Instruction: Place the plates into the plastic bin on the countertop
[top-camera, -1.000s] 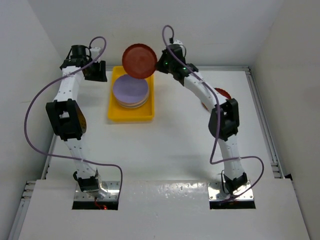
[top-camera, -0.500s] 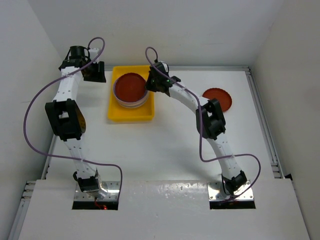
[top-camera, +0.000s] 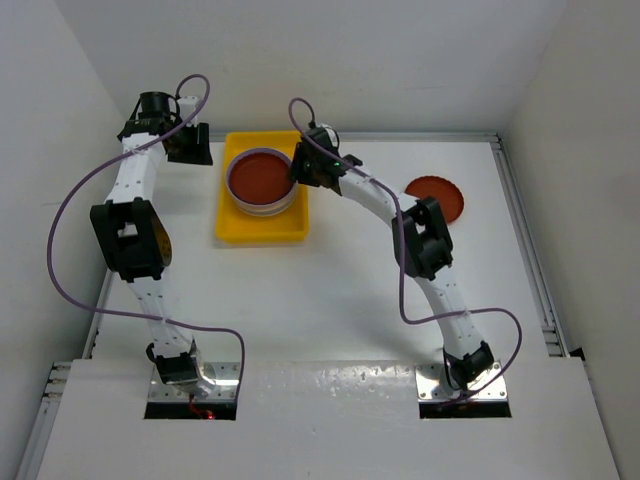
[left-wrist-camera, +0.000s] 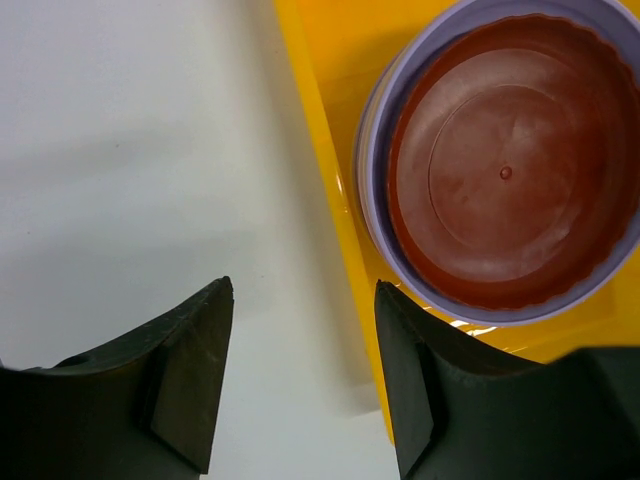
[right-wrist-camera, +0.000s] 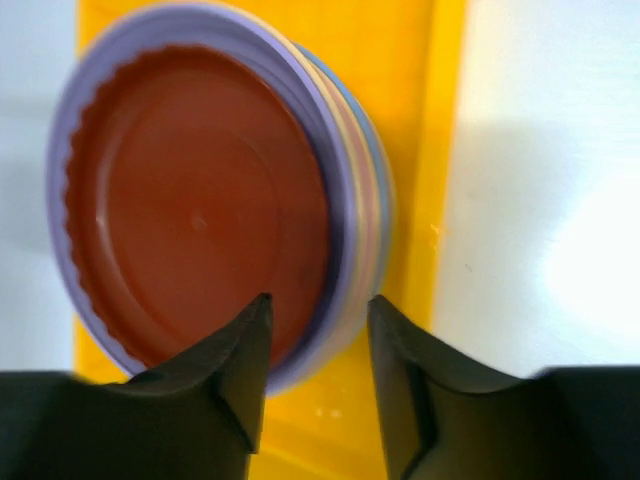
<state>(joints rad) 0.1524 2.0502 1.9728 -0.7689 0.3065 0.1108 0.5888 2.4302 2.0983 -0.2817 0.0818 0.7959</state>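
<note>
Well, the top dark red plate (top-camera: 263, 177) lies flat, face up, on the stack of plates (right-wrist-camera: 362, 215) inside the plastic bin (top-camera: 260, 232). A lilac plate (left-wrist-camera: 372, 150) sits directly under it, its rim showing as a ring all round the red one. Down the side of the stack I can make out pale yellow, pink and blue edges, though not how many there are. The yellow bin stands toward the back of the countertop (top-camera: 330, 290), and the stack sits near its middle.

The right gripper (right-wrist-camera: 315, 350) hangs at the stack's right edge. Its fingers are parted, and the rims of the red and lilac plates show in the gap; nothing looks pinched between them. The left gripper (left-wrist-camera: 300, 370) is spread wide and empty, over bare white surface just beside the bin's left wall.

Well off to the right, a second dark red plate (top-camera: 437, 197) rests on the countertop, apart from the bin, on the far side of the right arm.
</note>
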